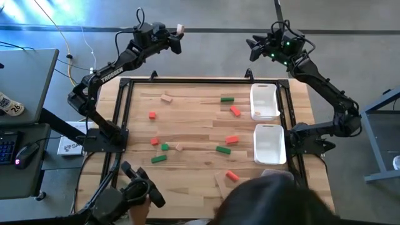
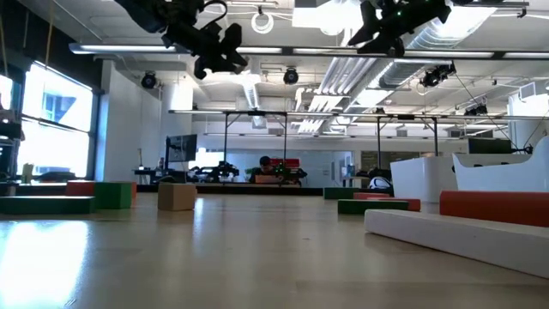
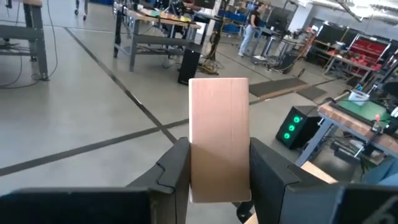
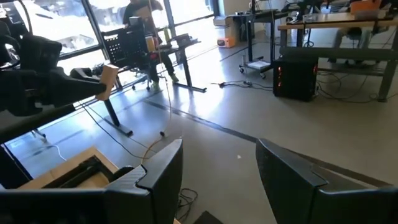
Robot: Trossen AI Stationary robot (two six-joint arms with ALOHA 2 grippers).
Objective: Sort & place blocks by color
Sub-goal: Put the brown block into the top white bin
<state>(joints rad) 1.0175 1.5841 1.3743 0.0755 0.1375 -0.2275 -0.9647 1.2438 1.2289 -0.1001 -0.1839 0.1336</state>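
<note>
A: Where is your left gripper (image 3: pixel 219 177) sitting?

B: High beyond the counter's (image 1: pixel 194 144) far edge, its fingers clamping a tan block (image 3: pixel 219 137).

A: And your right gripper (image 4: pixel 217 180)?

B: It is hovering opposite, fingers apart, holding nothing. Other blocks (image 1: pixel 232 140) are lying scattered on the counter.

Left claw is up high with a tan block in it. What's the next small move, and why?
Probably bring the left claw across toward the right claw, to hand the block over. It is shut on a plain tan wooden block, raised beyond the table's far edge, while both white trays sit on the right side. The right claw waits open, also raised off the table.
</note>
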